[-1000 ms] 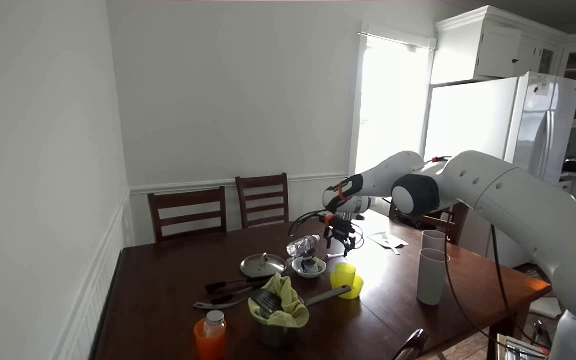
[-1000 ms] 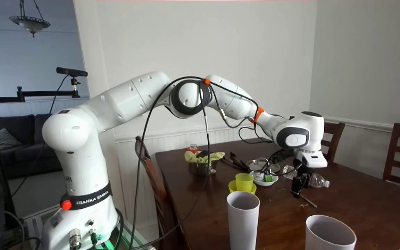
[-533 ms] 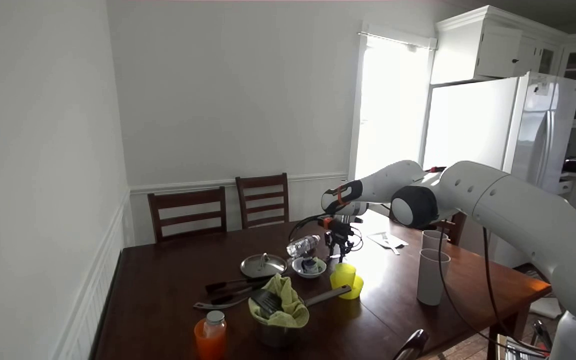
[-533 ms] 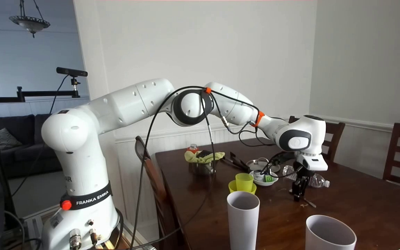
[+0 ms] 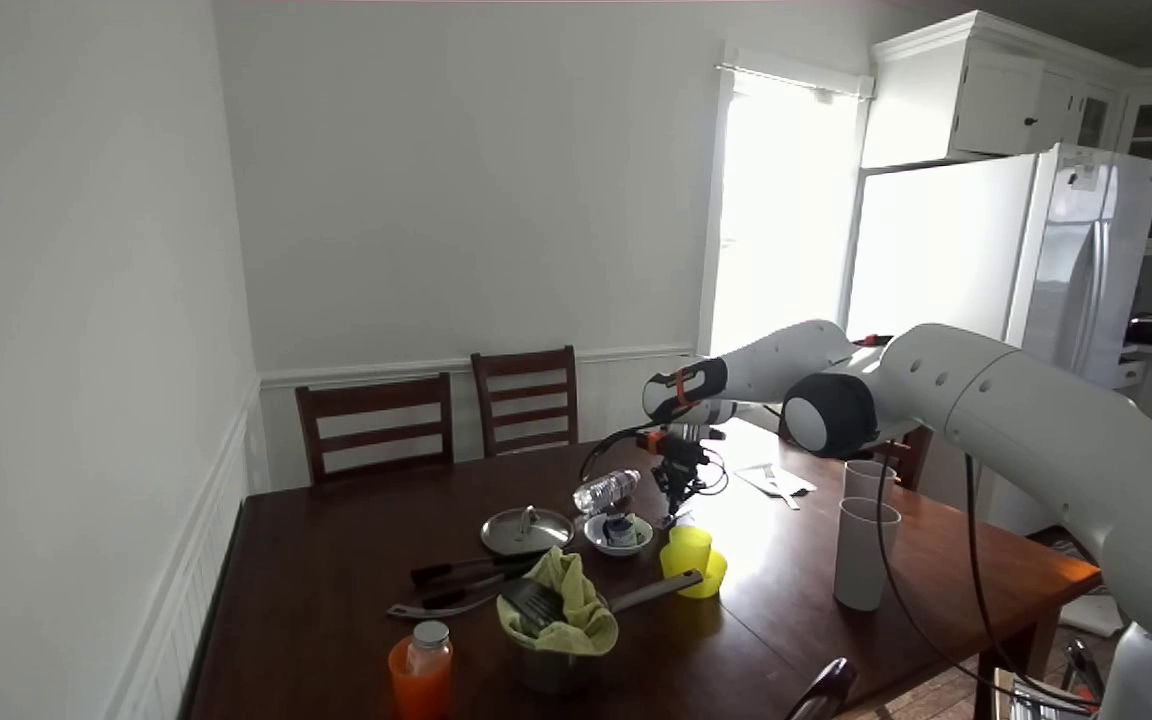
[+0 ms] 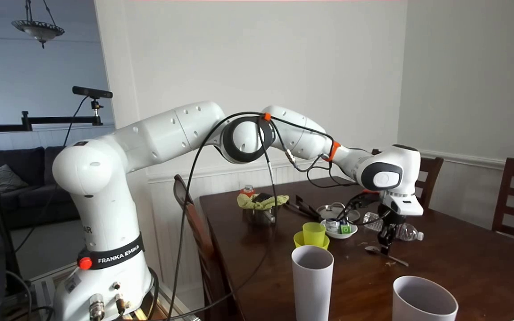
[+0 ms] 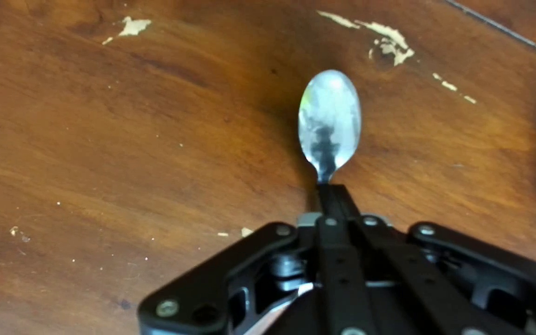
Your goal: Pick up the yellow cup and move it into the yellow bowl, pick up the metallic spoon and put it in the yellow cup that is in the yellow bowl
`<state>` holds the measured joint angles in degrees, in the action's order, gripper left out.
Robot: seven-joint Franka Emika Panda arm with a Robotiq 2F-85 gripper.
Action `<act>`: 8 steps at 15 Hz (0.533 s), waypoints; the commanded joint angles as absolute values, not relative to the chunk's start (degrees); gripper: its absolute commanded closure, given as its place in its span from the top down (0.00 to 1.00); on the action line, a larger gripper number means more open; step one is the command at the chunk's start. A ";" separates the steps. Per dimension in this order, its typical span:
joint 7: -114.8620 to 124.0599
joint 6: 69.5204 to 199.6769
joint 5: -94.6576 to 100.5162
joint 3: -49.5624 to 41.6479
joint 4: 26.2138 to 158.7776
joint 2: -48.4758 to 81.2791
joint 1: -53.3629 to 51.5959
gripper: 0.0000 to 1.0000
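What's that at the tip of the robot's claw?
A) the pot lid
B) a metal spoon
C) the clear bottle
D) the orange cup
B: in the wrist view, the gripper is closed on the metal spoon, whose shiny bowl sticks out ahead.

Had a white arm [image 6: 163, 133] of rounded links [image 6: 301, 127], dotted with small round recesses [image 6: 172, 120]. Carried black rings [image 6: 227, 140] around white caps [image 6: 244, 136]. Bore a black base band [image 6: 118, 255] lettered FRANKA EMIKA in white, with a red button [image 6: 85, 263] at one end. Included black cables [image 6: 244, 113] secured by orange straps [image 6: 333, 150]. Ended in a black gripper [image 7: 332, 190] with slim bar fingers [image 7: 338, 251] and silver screws [image 7: 167, 308].
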<state>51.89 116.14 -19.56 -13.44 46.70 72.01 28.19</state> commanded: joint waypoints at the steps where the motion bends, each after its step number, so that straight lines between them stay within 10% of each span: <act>1: 50.86 115.41 -19.53 -13.10 45.34 72.07 28.30 0.04; 7: 46.06 116.70 -18.08 -14.40 49.50 67.13 24.86 0.09; 8: 46.40 117.31 -18.14 -14.78 49.14 67.32 24.62 0.32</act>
